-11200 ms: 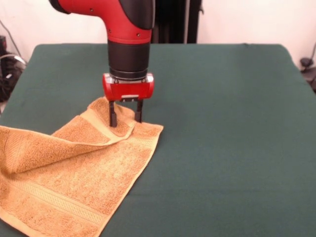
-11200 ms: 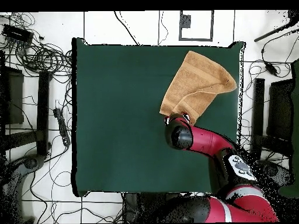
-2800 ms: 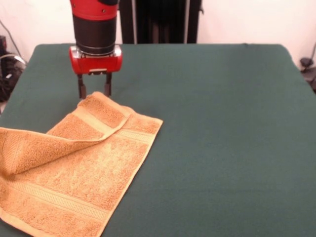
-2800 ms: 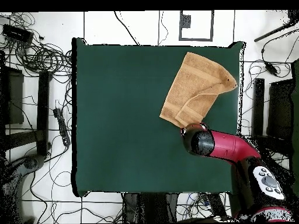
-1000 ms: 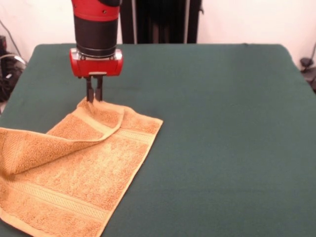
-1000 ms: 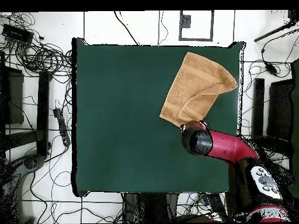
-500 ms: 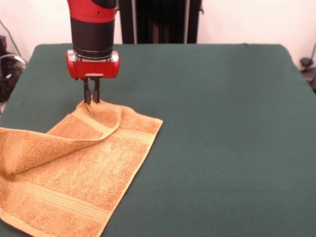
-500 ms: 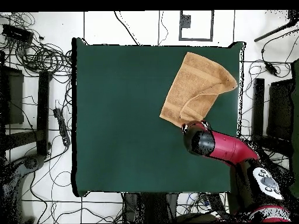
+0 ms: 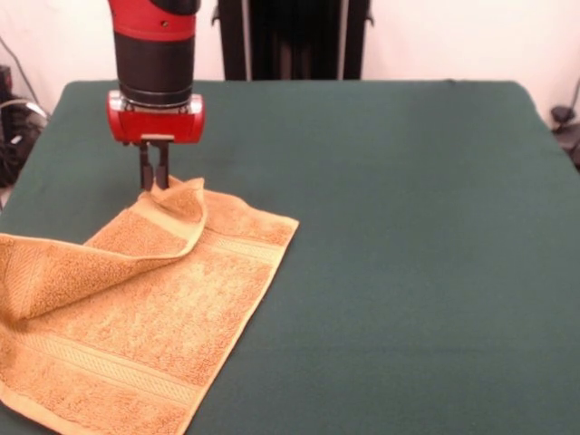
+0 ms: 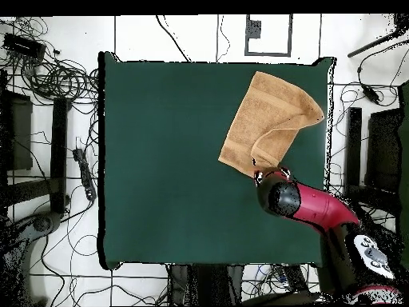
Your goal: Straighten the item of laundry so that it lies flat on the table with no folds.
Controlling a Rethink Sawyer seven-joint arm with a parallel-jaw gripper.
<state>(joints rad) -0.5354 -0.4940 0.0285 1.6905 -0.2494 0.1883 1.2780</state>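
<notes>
Gripper (image 9: 153, 178): fingers pinched close together, clamped on the far corner of the folded-over flap of the towel (image 9: 136, 299); that corner is lifted a little and curls upward.
Arm: red and black, comes straight down in the front view; in the overhead view its wrist (image 10: 276, 197) sits just off the towel's (image 10: 268, 120) edge nearest the robot base.
Towel: golden-orange, near one corner of the table (image 9: 408, 227); front view shows it at lower left, running out of frame.
Fold: one end is doubled back over the main sheet in a diagonal flap, with a raised ridge at the left side.
Bands: paler woven stripes visible near both ends.
Table: dark green cloth.
</notes>
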